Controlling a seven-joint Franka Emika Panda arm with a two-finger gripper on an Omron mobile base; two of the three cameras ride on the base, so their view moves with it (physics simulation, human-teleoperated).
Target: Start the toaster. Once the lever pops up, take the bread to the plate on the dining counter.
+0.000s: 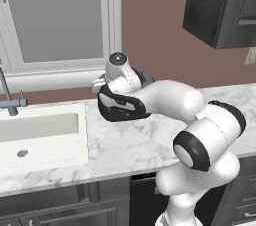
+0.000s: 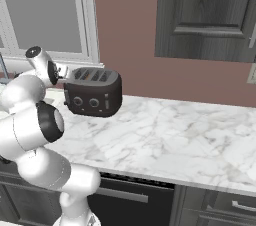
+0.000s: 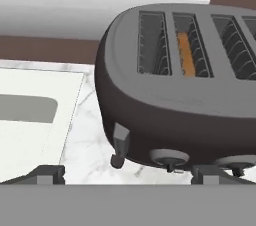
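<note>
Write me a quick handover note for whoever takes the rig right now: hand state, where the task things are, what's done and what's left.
Hand: open, holding nothing, hovering level with the toaster's top, by its left front end.
Toaster: on the marble worktop right of the sink, below the window.
Bread: sunk in the second slot from the left, its orange-brown edge visible.
Lever: at the toaster's front left corner, not touched by the hand; it sits low, but I can't tell whether it is pressed.
Done: arm brought up to the toaster.
Left: confirm or press the lever, wait for the pop, carry the bread to the plate on the dining counter.
</note>
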